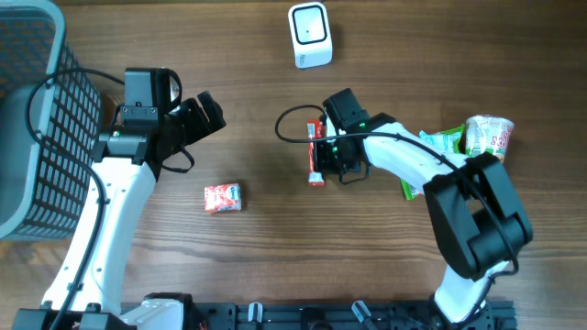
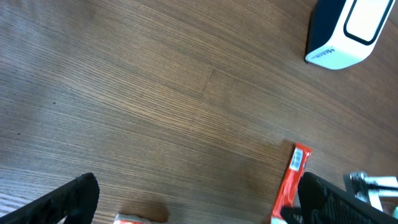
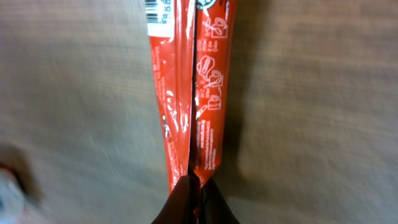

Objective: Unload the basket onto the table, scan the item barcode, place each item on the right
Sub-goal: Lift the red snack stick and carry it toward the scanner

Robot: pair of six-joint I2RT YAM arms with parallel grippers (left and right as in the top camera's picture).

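A long red stick packet (image 3: 189, 93) lies on the wooden table, its barcode (image 3: 160, 11) at the far end in the right wrist view. My right gripper (image 3: 196, 186) is shut on the packet's near end, the jaws pinching its seam. In the overhead view the packet (image 1: 315, 177) and the right gripper (image 1: 323, 156) sit at the table's middle. The white scanner (image 1: 309, 35) stands at the back, well apart from the packet. My left gripper (image 1: 209, 115) hovers open to the left, holding nothing. Its view shows the scanner (image 2: 348, 31) and the packet (image 2: 292, 180).
A small red-and-white packet (image 1: 222, 197) lies at the front left. A green packet (image 1: 440, 147) and a cup of noodles (image 1: 488, 137) sit at the right. A grey plastic basket (image 1: 37, 119) fills the left edge.
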